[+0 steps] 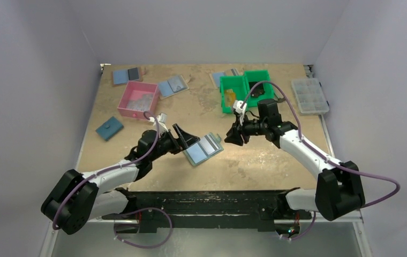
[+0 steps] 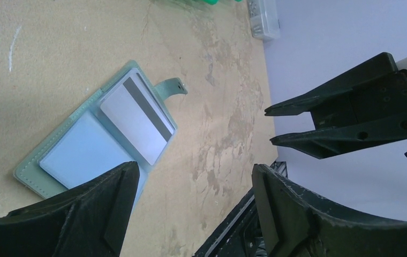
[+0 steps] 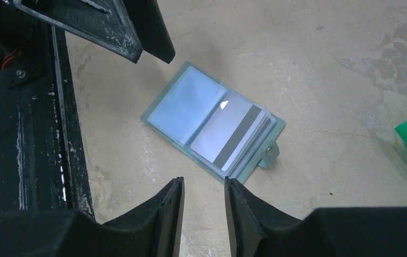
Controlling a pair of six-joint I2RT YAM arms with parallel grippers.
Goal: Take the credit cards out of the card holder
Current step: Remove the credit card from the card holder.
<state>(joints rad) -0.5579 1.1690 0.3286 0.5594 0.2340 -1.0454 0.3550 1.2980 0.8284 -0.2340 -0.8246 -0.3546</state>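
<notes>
The card holder [image 1: 204,148] lies open on the table between my two grippers, grey-green at the rim and pale blue inside. It also shows in the left wrist view [image 2: 78,152] and the right wrist view [image 3: 182,107]. A pale card with a dark grey stripe [image 3: 231,134] [image 2: 137,120] sits in its strap-side half; no orange-yellow face shows there. My left gripper [image 1: 189,140] [image 2: 190,198] is open and empty, just left of the holder. My right gripper [image 1: 232,138] [image 3: 202,187] is open by a narrow gap and empty, just right of the holder.
A green bin [image 1: 244,88] at the back holds something orange-yellow [image 1: 229,97]. A pink bin [image 1: 137,99], a dark blue closed wallet [image 1: 109,128], blue-grey folders [image 1: 126,75] [image 1: 172,85] and a clear compartment box [image 1: 309,95] lie around. A black rail [image 1: 212,198] runs along the near edge.
</notes>
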